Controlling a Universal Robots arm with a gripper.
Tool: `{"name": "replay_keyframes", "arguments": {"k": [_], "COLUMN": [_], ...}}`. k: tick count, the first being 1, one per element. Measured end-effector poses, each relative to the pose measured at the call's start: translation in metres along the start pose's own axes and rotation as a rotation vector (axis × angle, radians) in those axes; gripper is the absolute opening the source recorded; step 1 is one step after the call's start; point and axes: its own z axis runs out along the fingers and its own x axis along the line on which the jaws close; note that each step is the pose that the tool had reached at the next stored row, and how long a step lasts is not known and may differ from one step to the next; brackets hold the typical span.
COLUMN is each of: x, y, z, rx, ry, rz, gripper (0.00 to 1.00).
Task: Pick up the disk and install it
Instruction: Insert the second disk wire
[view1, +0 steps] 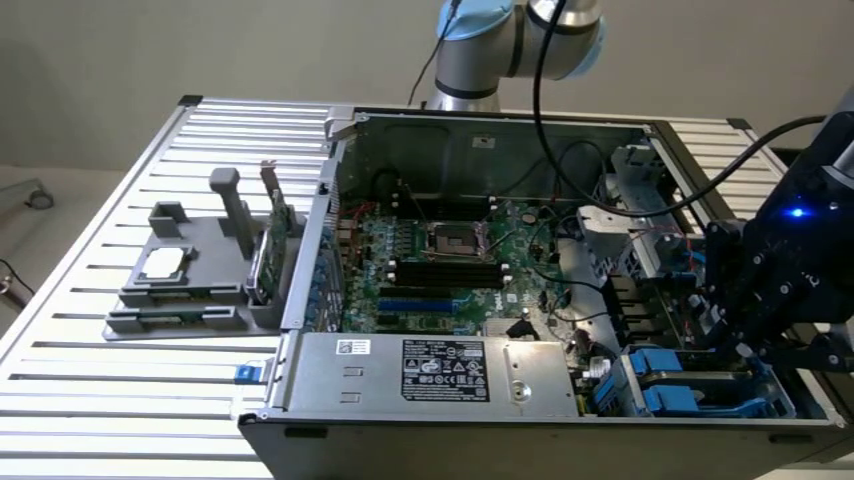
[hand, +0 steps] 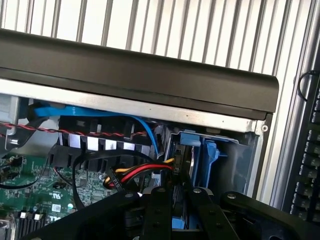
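The black pincer (hand: 179, 200) is shut close to the flat silver-grey, blue-framed metal disk (hand: 190, 142), inside the open black computer case (hand: 140, 75)'s corner bay. It sits close between the case wall and red-yellow cables (hand: 145, 172).

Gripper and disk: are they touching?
Cannot tell. In the wrist view the gripper sits close to the disk, but neither contact nor gap shows plainly.
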Motion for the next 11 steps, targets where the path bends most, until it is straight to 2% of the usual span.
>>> {"name": "replay_keyframes", "arguments": {"k": [8,11], "x": [0.0001,0.0004], "y": [0.0000,-0.0005], "z": [0.0006,0.0007], "rx": [0.0019,0.0022], "ry": [-0.0104,-0.0118], "rz": [0.012,0.013], "gripper": [0.18,0.18]}}
